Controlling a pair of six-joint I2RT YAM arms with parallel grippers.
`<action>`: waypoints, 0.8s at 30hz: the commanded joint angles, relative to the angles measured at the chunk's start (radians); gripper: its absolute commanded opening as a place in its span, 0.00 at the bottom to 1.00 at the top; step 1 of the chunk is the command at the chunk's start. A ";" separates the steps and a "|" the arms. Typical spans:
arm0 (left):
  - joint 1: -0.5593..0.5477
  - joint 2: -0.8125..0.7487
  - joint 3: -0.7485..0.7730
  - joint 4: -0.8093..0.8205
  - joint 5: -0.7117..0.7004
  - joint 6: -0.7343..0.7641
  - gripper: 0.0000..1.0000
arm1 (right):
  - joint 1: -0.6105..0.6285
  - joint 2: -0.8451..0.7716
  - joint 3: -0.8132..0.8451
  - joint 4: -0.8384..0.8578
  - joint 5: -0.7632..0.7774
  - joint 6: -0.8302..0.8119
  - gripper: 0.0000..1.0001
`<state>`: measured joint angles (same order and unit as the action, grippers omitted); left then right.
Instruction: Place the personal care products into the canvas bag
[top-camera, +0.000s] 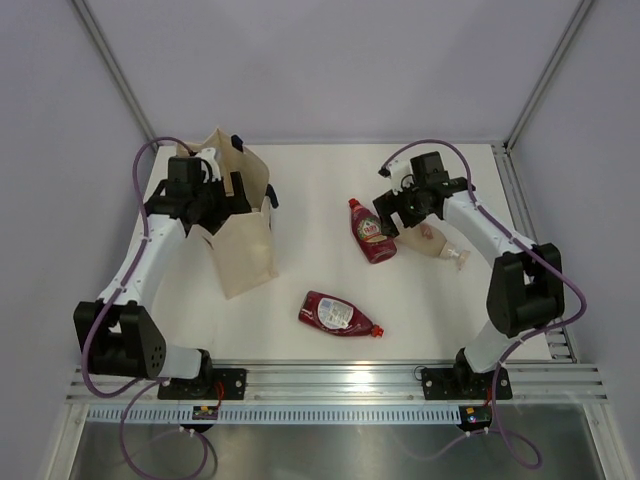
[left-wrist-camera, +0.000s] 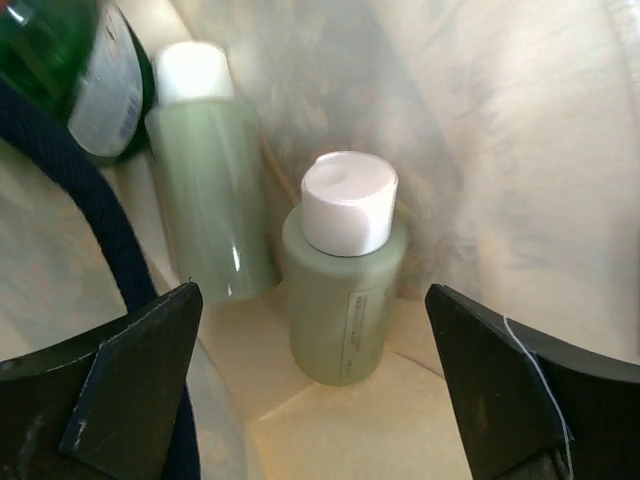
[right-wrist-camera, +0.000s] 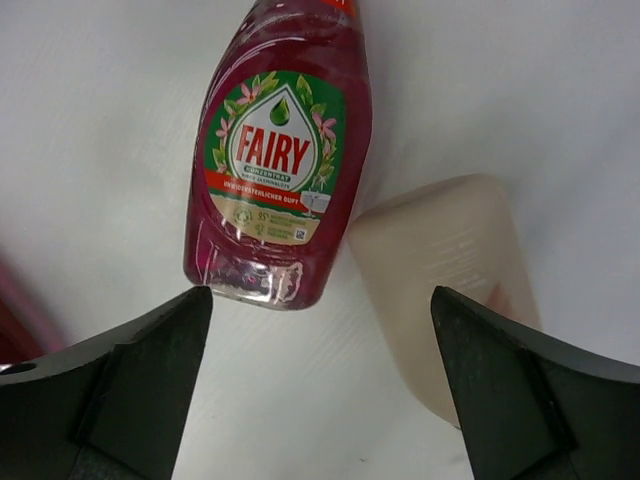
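2 grippers, both with jaws spread wide and nothing between them. Left gripper (left-wrist-camera: 311, 292) hangs inside the mouth of the upright cream canvas bag (top-camera: 245, 250), far left on the white table (top-camera: 320, 180). Straight below it, 1 pale green plastic bottle with a white cap (left-wrist-camera: 340, 300) stands on the bag floor. A 2nd pale green bottle (left-wrist-camera: 210, 190) leans along the bag wall just to its left. A dark green bottle with a white label (left-wrist-camera: 60, 60) sits past that, by the navy handle (left-wrist-camera: 90, 200). So 3 of 6 are in. The soft walls likely prop them up, and open jaws over them read as a release pose, my guess.

Right gripper (right-wrist-camera: 320, 295) hovers over the base end of a dark red Fairy bottle (right-wrist-camera: 275, 170) lying flat, right of centre. A beige-pink bottle (right-wrist-camera: 450, 270) lies just beside it on the right; touching or not, cannot tell. The open gap spans the red base and a beige corner, probably lining up a pick, though closing here could catch both. A 2nd dark red bottle (top-camera: 338, 313) lies alone near centre, well apart from both grippers.
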<state>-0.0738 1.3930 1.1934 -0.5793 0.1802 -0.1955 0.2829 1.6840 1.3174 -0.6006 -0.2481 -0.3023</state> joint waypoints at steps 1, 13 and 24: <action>0.005 -0.075 0.020 0.059 0.016 -0.012 0.99 | -0.022 -0.102 -0.003 -0.097 -0.043 -0.280 0.99; 0.005 -0.239 0.124 0.085 0.061 -0.038 0.99 | -0.094 0.029 -0.006 -0.134 0.058 -0.501 1.00; 0.005 -0.400 0.037 0.199 0.169 -0.139 0.99 | -0.105 0.170 0.014 -0.099 0.145 -0.543 1.00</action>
<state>-0.0738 1.0264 1.2572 -0.4747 0.2707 -0.2783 0.1822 1.8141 1.3148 -0.7055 -0.1482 -0.8085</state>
